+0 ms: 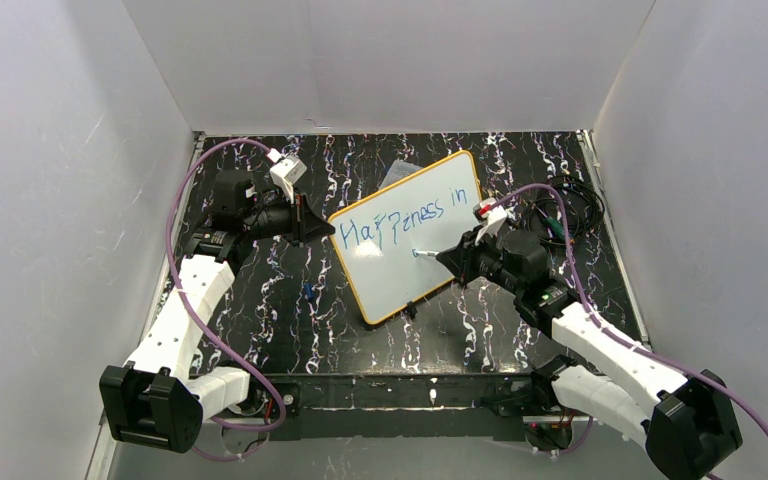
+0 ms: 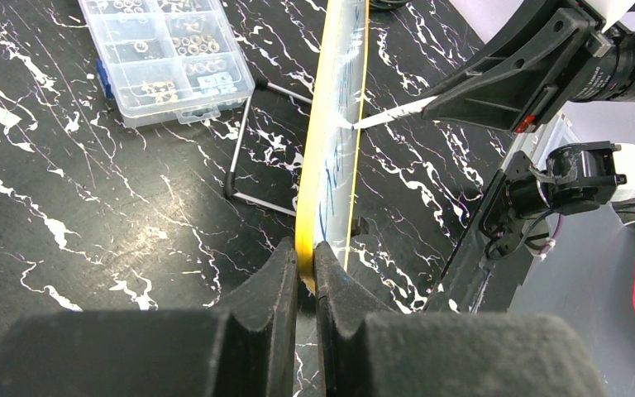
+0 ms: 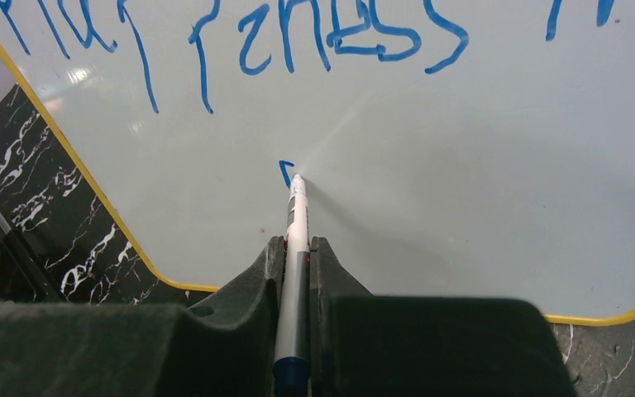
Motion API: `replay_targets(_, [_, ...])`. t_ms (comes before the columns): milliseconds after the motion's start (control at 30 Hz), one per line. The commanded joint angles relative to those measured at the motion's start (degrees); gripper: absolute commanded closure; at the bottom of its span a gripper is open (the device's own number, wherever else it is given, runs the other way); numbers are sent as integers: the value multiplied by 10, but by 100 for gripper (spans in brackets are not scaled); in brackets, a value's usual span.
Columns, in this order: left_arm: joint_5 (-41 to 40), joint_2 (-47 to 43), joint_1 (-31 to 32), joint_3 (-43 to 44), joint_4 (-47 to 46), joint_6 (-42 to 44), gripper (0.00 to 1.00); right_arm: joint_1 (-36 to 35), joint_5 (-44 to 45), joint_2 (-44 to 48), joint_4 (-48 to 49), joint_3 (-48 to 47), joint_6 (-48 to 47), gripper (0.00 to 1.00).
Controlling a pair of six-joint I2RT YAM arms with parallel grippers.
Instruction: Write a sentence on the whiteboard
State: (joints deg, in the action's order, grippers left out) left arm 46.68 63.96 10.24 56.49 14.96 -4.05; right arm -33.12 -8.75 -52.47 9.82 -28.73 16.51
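At the near edge of the black, white-veined tabletop (image 1: 290,330) the two arm bases sit side by side, and the left arm (image 1: 185,310) and right arm (image 1: 605,345) reach inward from them. The left tool (image 2: 306,269) is pressed together on the left edge of the whiteboard (image 1: 400,275), its two black fingers pinching the orange-yellow frame. The right tool (image 3: 298,248) is pinched on a marker (image 3: 295,223) with a white body and a blue end. The marker runs out between the fingers and its tip meets the board's white face. The whiteboard stands in the middle of the tabletop, propped at a tilt on a thin wire stand (image 2: 244,161) behind it and turned at an angle, its written face toward the near side. The sentence (image 1: 405,218) reads "Happiness in" in thin blue strokes along the upper part of the board, and below that line, right at the marker tip, is a short hooked blue stroke (image 3: 284,169). Behind the board a clear plastic compartment box (image 2: 161,58) holding small metal parts lies flat on the tabletop, near the stand's feet. Farther off at the far right a tangle of dark cables (image 1: 565,205) rests near the wall, and plain white walls (image 1: 380,60) close in the tabletop on three sides.
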Motion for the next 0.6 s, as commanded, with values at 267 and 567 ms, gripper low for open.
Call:
replay_targets(267, [26, -11, 4, -2, -8, 15, 100, 0, 24, -14, 63, -33, -8, 99])
replay_targets(567, [28, -10, 4, -2, -9, 13, 100, 0, 34, 17, -4, -6, -4, 99])
